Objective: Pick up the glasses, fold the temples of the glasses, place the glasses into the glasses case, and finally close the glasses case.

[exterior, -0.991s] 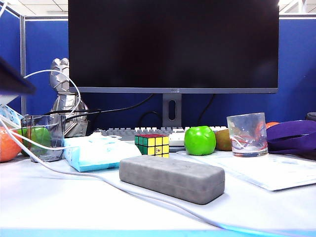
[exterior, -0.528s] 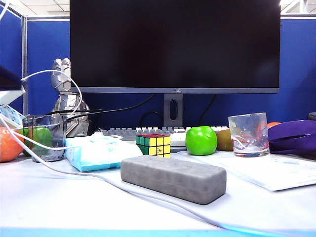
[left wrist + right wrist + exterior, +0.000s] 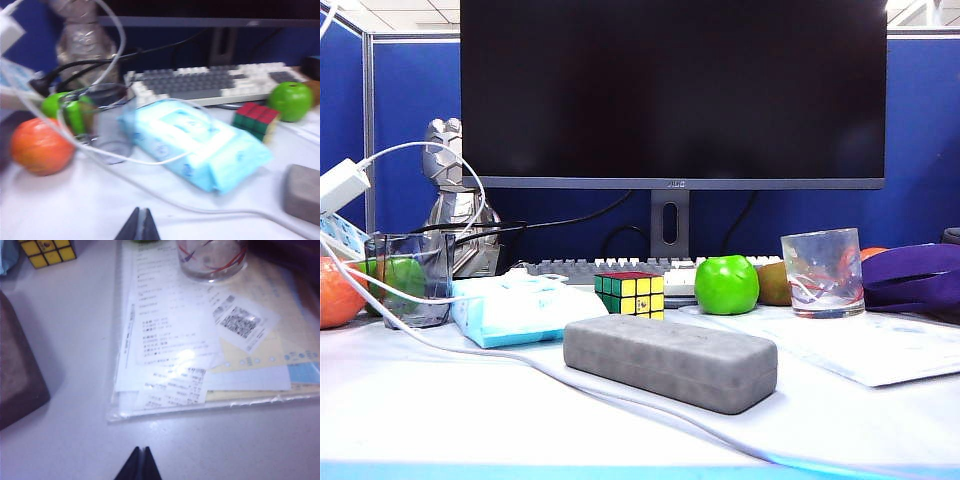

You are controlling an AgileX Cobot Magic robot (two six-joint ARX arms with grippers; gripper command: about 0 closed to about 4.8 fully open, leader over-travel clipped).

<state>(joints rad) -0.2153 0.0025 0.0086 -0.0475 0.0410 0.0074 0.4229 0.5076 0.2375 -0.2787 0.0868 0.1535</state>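
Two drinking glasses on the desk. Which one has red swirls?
The right glass, standing on the papers by the green apple; the left glass is plain.

no readable text anywhere. printed sheets point(image 3: 200, 340) in a clear sleeve carry lines of small print and a qr-style code point(image 3: 241, 322), all too blurred to read. monitor point(image 3: 672, 90) bezel logo too small to read.

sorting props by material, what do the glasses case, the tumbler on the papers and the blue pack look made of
Glasses case: looks like grey felt or fabric over a hard shell, matte and speckled, no shine; closed.
Tumbler: clear glass or hard plastic, see-through with glints and red-white swirls; cannot tell which.
Blue pack: soft glossy plastic film, wrinkled and shiny.
Left gripper and right gripper are shut, holding nothing.
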